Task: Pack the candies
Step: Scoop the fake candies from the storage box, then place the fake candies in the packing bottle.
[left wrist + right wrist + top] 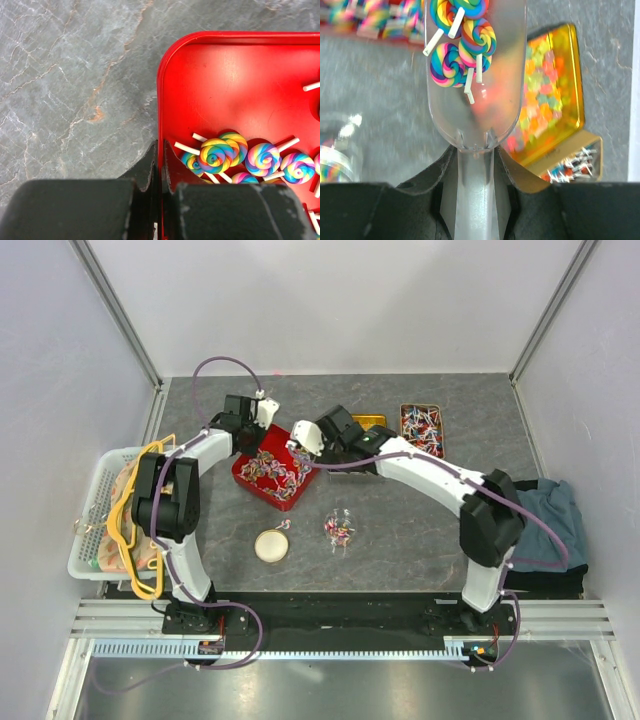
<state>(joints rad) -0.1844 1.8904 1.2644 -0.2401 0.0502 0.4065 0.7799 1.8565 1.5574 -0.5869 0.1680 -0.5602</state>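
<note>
Top external view: a gray table (420, 530) bears a red tray (245, 475) at nine o'clock of its middle. The left gripper (159, 167) pinches the tray's rim. The right gripper (475, 170) clamps a clear scoop (506, 60) carrying swirl-lollipop candies (445, 65).

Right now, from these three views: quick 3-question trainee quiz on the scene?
1. True or false: the left gripper is shut on the rim of the red tray.
2. The clear scoop holds: A) lollipops B) gummies C) nothing.
3. Which gripper holds the scoop's handle?

Key: 1 true; 2 A; 3 the right gripper.
</note>
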